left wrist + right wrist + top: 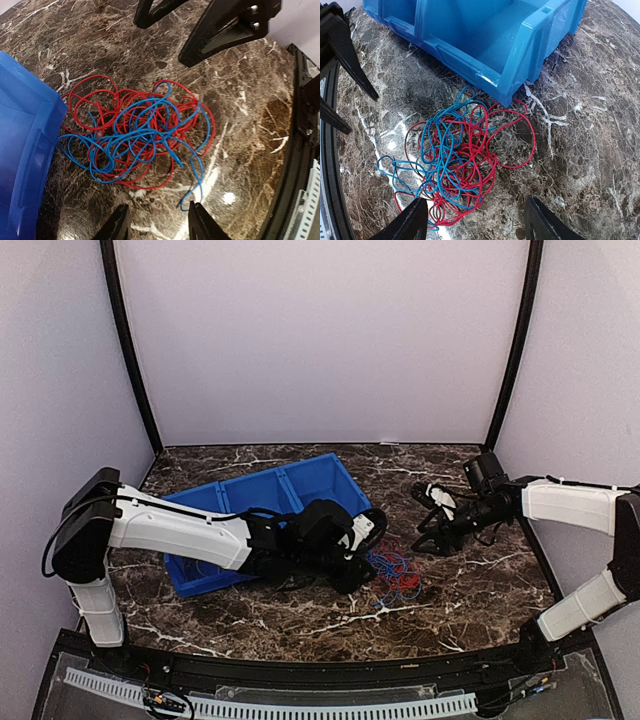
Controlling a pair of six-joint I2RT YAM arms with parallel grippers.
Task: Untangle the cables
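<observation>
The dark marble worktop (480, 590) carries a blue bin (300, 485). The cables (140, 132), red and blue, lie in one tangled bunch on the worktop, just beside a corner of the bin. The left hand (157, 227) is partly open above them and holds nothing. The right hand (480, 222) is also partly open and holds nothing.

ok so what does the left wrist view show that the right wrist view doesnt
Left wrist only: nothing much; the white perforated strip beyond the table's near edge is in both. Right wrist only: the inside of the blue bin, with a divider between its compartments. Both: the red and blue cables tangled in one bunch on the marble table beside the bin's corner, with the left gripper and right gripper both open.
</observation>
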